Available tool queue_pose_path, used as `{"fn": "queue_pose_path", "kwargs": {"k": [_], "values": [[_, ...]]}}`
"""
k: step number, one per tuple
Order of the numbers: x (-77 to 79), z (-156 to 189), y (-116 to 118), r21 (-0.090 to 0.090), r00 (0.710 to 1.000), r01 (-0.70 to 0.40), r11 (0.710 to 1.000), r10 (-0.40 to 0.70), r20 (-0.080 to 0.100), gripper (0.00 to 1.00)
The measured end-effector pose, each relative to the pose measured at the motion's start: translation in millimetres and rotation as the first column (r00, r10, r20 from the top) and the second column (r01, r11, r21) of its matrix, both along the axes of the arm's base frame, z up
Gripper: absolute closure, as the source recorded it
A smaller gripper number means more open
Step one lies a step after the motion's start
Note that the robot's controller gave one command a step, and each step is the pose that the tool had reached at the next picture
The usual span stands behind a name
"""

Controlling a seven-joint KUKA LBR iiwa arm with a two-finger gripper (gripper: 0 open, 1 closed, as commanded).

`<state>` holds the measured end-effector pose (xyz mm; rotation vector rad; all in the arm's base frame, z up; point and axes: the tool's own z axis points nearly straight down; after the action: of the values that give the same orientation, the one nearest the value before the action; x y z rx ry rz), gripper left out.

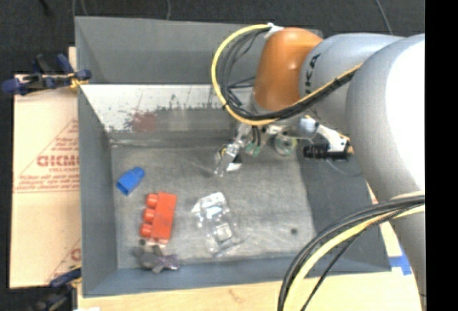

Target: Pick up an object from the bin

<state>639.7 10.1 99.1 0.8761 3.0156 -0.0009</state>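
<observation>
My gripper (230, 156) hangs above the bin floor near the middle of the back part, its metal fingertips pointing down and left. Nothing shows between them. Nearest to it, a clear crumpled plastic piece (215, 222) lies on the floor in front of the fingertips, apart from them. A red block with round studs (159, 216) lies to the left of that. A small blue block (130, 180) sits further left, near the left wall.
A small grey jagged thing (157, 259) lies at the front left corner. The arm with its orange cover and looping cables fills the back right of the bin. Bare floor lies to the right of the clear plastic piece.
</observation>
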Motion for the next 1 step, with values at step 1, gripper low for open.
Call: {"fn": "queue_pose_path", "kwargs": {"k": [1], "values": [[-6.6, -9.3, 11.9, 0.002, 0.992, 0.125, 0.992, -0.125, 0.008, 0.0]]}}
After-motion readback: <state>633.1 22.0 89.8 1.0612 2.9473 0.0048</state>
